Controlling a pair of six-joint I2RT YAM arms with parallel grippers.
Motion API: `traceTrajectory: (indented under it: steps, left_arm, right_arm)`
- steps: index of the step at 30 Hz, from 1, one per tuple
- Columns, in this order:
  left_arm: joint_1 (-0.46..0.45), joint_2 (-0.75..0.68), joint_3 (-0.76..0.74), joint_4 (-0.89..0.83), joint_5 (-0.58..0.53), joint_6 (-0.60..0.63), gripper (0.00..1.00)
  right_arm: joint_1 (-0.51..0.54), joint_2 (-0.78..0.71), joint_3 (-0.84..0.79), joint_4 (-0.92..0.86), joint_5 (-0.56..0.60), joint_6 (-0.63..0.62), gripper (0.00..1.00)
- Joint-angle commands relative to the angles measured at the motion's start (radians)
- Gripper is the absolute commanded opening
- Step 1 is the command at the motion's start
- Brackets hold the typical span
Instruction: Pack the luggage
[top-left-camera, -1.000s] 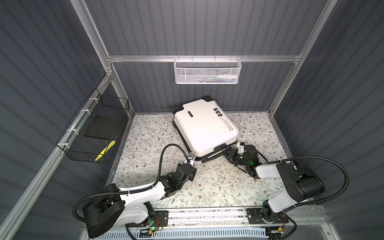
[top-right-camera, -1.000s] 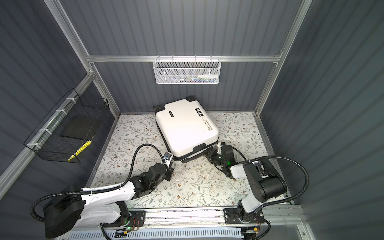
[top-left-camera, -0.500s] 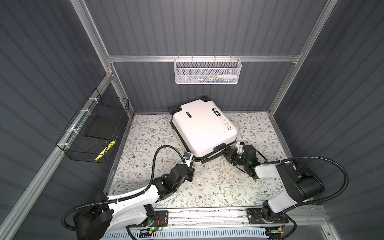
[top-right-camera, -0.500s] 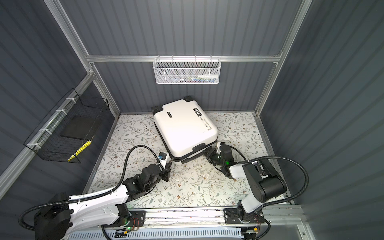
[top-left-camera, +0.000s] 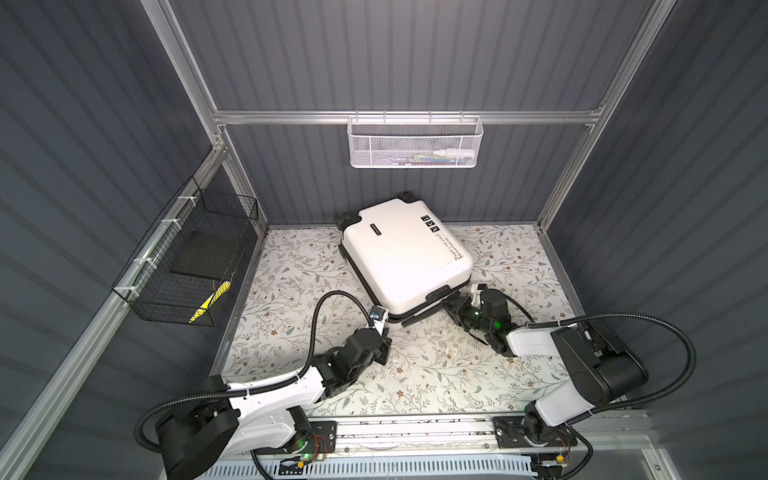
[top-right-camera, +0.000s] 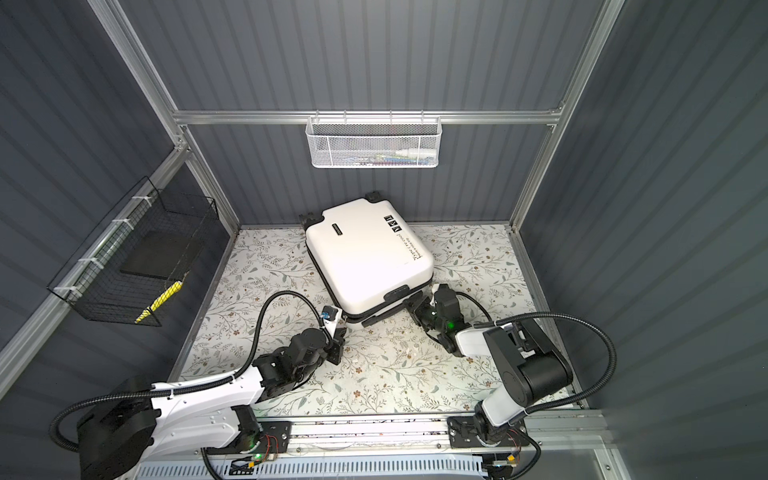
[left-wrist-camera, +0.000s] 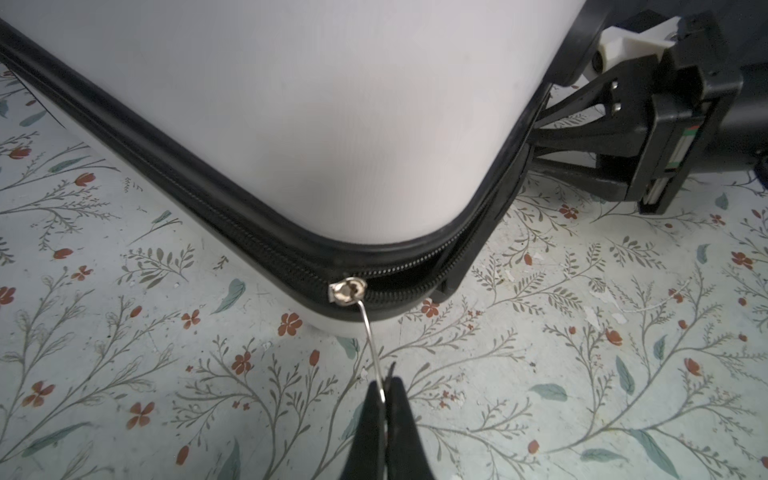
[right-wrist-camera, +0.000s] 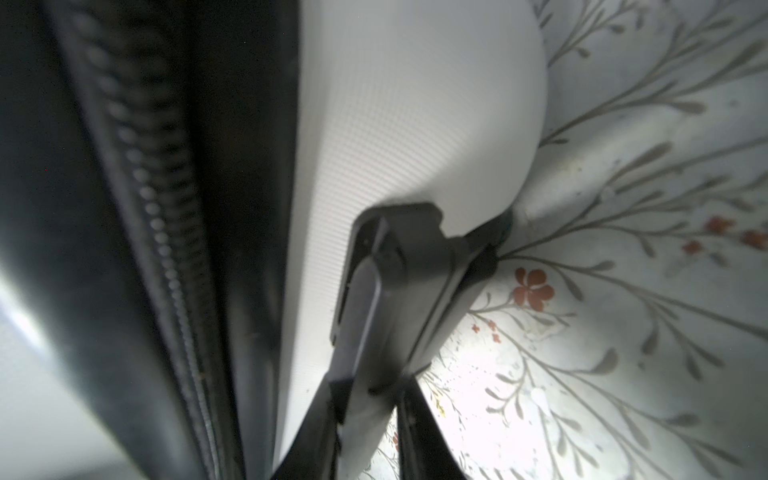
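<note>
we had the luggage (top-left-camera: 399, 253) lying flat on the floral table (top-left-camera: 291, 266), near the back wall, lid down. the left gripper (left-wrist-camera: 384, 399) had its jaws pressed together on the thin wire pull (left-wrist-camera: 370, 332) of the zip slider (left-wrist-camera: 347, 291), right at the near corner. the right gripper (left-wrist-camera: 536, 139) looked clamped on the lower shell's edge, bracing it. the zip was meshed on one side of the corner and gaping past it. the inside was hidden from us and things lay in the white mesh basket (top-left-camera: 413, 143), so we judged plenty left.

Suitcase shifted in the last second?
Yes, slightly: against the fixed white mesh basket on the back rail, the suitcase has slid a little to the left in both top views, toward the black wire basket.
</note>
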Motion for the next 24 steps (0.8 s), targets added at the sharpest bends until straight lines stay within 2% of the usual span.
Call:
traceTrajectory:
  steps: [1,11,18,24]
  left_arm:
    - [-0.058,0.004,0.066,0.109,0.167,0.008,0.00]
    - [-0.061,-0.120,0.056,0.054,0.139,0.020,0.00]
    - [-0.066,-0.069,0.056,0.091,0.179,0.010,0.00]
    - [-0.117,-0.011,0.095,0.104,0.170,0.024,0.00]
  right_arm:
    - [0.076,0.027,0.030,-0.025,-0.106,-0.066,0.00]
    - [0.075,0.036,0.030,-0.030,-0.098,-0.067,0.00]
    - [0.093,0.036,0.044,-0.040,-0.092,-0.067,0.00]
    - [0.115,0.044,0.065,-0.047,-0.084,-0.066,0.00]
